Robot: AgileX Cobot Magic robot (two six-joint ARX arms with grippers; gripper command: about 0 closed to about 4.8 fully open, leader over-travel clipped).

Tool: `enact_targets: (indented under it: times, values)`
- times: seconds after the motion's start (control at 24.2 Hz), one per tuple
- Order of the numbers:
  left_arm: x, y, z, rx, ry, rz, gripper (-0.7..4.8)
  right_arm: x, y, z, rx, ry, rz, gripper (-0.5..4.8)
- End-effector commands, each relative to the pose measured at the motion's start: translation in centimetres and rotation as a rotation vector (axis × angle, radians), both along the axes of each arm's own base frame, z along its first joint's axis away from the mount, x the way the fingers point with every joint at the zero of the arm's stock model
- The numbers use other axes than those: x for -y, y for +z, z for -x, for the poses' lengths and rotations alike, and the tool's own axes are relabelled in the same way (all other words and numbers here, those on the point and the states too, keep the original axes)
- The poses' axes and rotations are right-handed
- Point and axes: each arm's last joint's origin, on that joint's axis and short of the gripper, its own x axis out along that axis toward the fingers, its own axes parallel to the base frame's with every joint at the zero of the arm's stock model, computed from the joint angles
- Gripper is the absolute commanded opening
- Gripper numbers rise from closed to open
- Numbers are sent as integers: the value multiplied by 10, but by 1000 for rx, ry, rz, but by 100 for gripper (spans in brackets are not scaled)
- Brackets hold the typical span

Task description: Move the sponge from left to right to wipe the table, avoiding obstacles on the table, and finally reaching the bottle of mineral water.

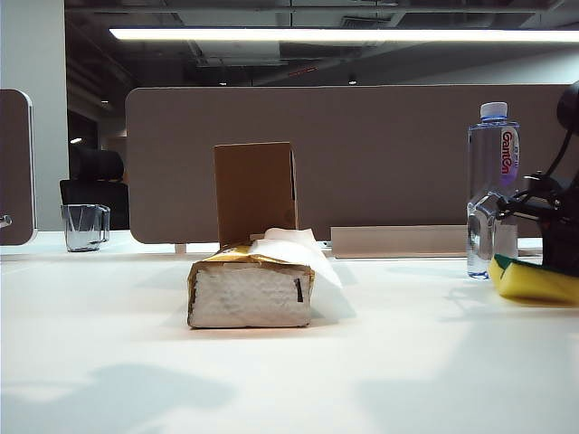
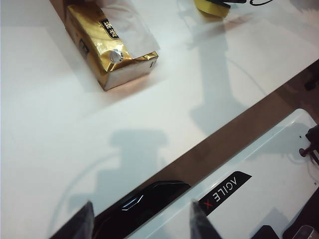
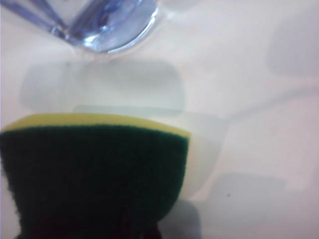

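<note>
The yellow sponge point(image 1: 534, 280), dark green layer up, lies on the white table point(image 1: 407, 362) at the far right, its end next to the foot of the bottle of mineral water point(image 1: 493, 190). My right gripper point(image 1: 563, 262) is shut on the sponge point(image 3: 94, 169), and the bottle's clear base point(image 3: 109, 25) stands just beyond it. The gold tissue pack point(image 1: 251, 289) lies mid-table with the brown cardboard box point(image 1: 255, 190) upright behind it. My left gripper point(image 2: 142, 221) hangs open and empty over the table's near edge, far from the tissue pack point(image 2: 107, 47).
A clear glass mug point(image 1: 84, 226) stands at the back left. A brown partition point(image 1: 362, 154) runs behind the table. The robot's white base point(image 2: 259, 194) lies below the table's near edge in the left wrist view.
</note>
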Motion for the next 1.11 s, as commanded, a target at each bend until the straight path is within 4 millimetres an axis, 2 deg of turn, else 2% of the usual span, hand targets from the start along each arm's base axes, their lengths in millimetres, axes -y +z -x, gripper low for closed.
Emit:
enact_targets:
  times: [0.04,0.25,0.7,0.91,1.03,1.11]
  values:
    - [0,2,0,14,-3,11,246,10,-1,-2,-4,-59,54,-9]
    - [0,2,0,14,-3,11,246,15,4,-6,24,-68,48,-9]
    - [0,2,0,15,-2,11,246,7,5,-7,29,-17,-7,-8]
    - [0,2,0,15,-3,12,246,6,5,-7,30,1,-55,38]
    - [0,2,0,15,-2,11,246,5,5,-6,25,8,-66,92]
    - [0,2,0,15,-3,12,246,6,5,-6,25,9,-68,96]
